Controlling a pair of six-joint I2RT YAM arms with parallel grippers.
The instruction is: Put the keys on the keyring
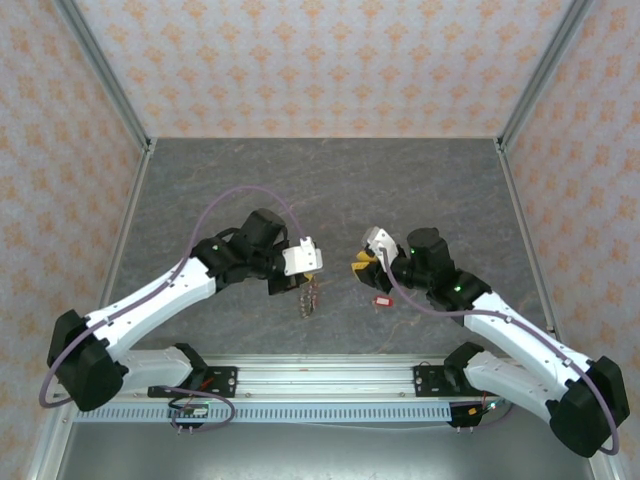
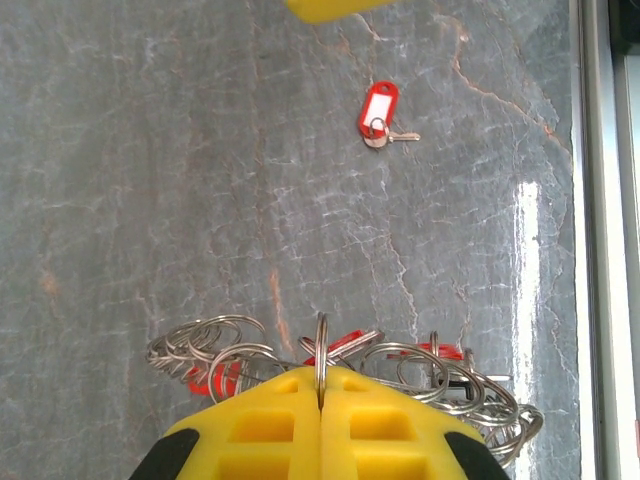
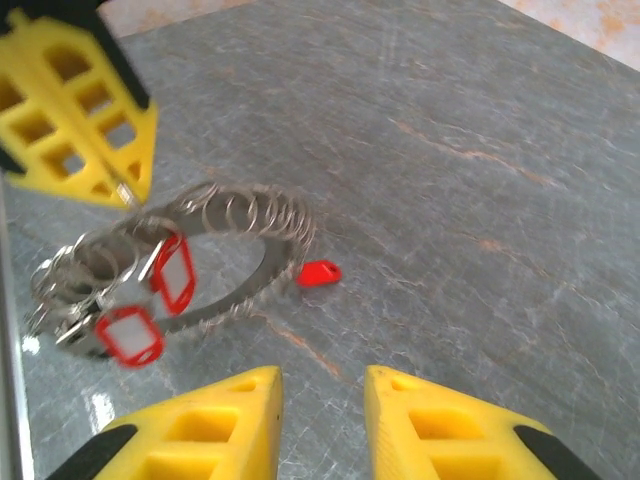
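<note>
My left gripper is shut on the keyring, pinching one upright steel loop between its yellow fingertips. The keyring is a grey band fringed with small rings and red-tagged keys, and it hangs under the left gripper just above the table. One loose key with a red tag lies flat on the table to the ring's right. From above this key sits just in front of my right gripper. The right gripper is open above bare table, nothing between its fingers, facing the ring and the red tag.
The grey marbled tabletop stretches free behind both grippers, walled by patterned panels. An aluminium rail runs along the near edge, and a metal frame edge lies to the right in the left wrist view.
</note>
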